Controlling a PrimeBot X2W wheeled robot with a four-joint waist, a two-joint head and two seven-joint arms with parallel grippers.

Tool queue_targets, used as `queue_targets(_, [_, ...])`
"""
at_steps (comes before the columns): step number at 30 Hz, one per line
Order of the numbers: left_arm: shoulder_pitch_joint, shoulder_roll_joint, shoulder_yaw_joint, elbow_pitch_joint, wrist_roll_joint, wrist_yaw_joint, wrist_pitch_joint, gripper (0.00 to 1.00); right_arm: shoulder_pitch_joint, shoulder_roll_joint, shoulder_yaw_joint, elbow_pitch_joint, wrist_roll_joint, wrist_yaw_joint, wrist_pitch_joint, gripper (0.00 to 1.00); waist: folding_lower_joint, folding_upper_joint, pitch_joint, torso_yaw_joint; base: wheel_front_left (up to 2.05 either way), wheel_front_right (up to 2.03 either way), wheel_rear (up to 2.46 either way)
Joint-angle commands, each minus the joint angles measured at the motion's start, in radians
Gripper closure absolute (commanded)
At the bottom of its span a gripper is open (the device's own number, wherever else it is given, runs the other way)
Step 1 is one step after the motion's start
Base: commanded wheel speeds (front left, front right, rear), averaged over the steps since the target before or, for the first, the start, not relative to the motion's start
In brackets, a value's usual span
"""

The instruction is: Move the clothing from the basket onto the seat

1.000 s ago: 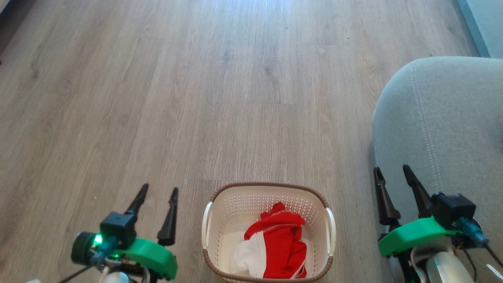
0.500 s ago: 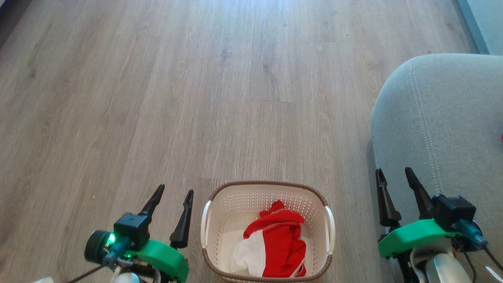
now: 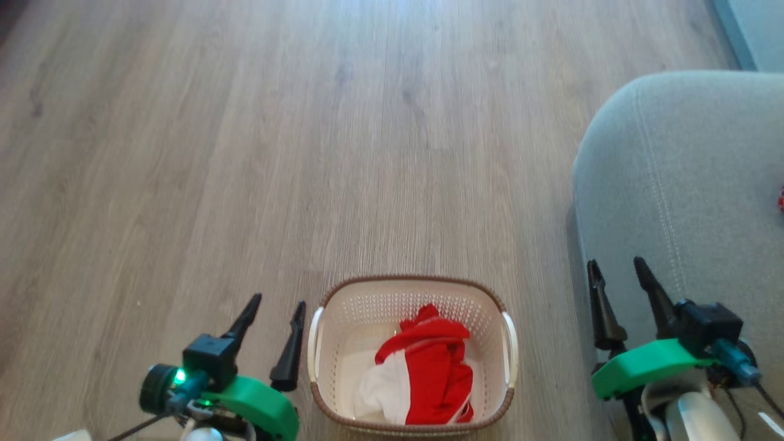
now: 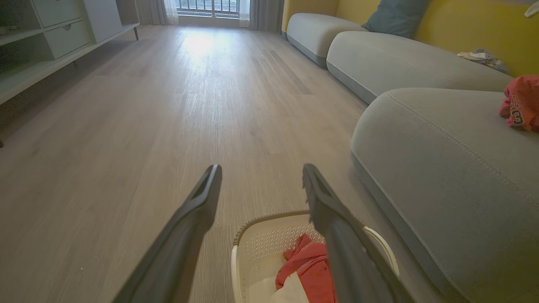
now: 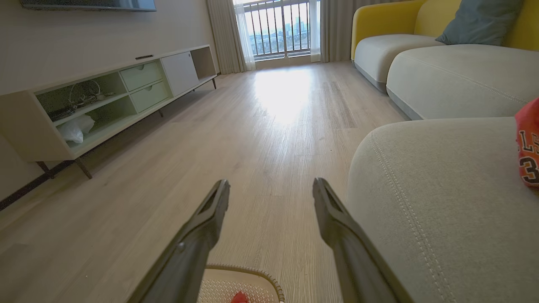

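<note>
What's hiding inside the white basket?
A crumpled red-and-white garment lies in the basket, toward its right side. The bare bottom shows at the left. Anything under the garment is covered by the cloth.

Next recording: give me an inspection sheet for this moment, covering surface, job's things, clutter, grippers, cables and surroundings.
Surface: pale wood-plank floor, sunlit at the far end.
Job's things: cream perforated plastic laundry basket with brown rim stands on the floor, holding a crumpled red-and-white garment; a second red garment with black numbering lies on the large grey fabric seat cushion.
Clutter: grey cloth on a farther sofa cushion; white bag on a cabinet shelf.
Grippers: left gripper open beside the basket; right gripper open at the seat's edge.
Cables: thin black cable at the right wrist.
Surroundings: low pale cabinet, yellow-backed sofa, balcony window.
</note>
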Motion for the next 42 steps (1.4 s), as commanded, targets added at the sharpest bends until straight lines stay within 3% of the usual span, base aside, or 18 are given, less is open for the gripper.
queue_targets(1, [-0.042, -0.001, 0.022, -0.025, -0.001, -0.002, -0.005, 0.00, -0.053, -0.009, 0.014, -0.034, -0.011, 0.000, -0.006, 0.00, 0.0000, 0.0000, 0.020, -0.008, 0.00, 0.00, 0.00])
queue_targets(7, [-0.106, -0.001, -0.021, 0.019, 0.011, -0.015, -0.005, 0.00, -0.108, -0.011, -0.062, -0.070, -0.074, 0.000, -0.006, 0.00, 0.0000, 0.0000, 0.150, -0.032, 0.00, 0.00, 0.00])
queue_targets(19, [-0.339, 0.000, -0.121, 0.208, 0.107, -0.038, -0.005, 0.00, -0.284, -0.016, -0.053, -0.235, -0.169, 0.000, -0.006, 0.00, 0.0000, 0.0000, 0.498, -0.134, 0.00, 0.00, 0.00])
queue_targets(25, [-0.481, 0.026, -0.192, 0.326, 0.140, -0.044, -0.005, 0.00, -0.352, -0.006, -0.048, -0.316, -0.188, 0.000, -0.006, 0.00, 0.0000, 0.0000, 0.666, -0.182, 0.00, 0.00, 0.00])
queue_targets(34, [-0.685, 0.071, -0.334, 0.582, 0.157, -0.045, -0.005, 0.00, -0.403, -0.002, -0.015, -0.402, -0.103, 0.000, -0.006, 0.00, 0.0000, 0.0000, 0.839, -0.275, 0.00, 0.00, 0.00])
queue_targets(42, [-0.826, 0.096, -0.354, 0.754, 0.151, -0.043, -0.005, 0.00, -0.369, -0.001, 0.021, -0.430, -0.038, 0.000, -0.006, 0.00, 0.0000, 0.0000, 0.919, -0.355, 0.00, 0.00, 0.00])
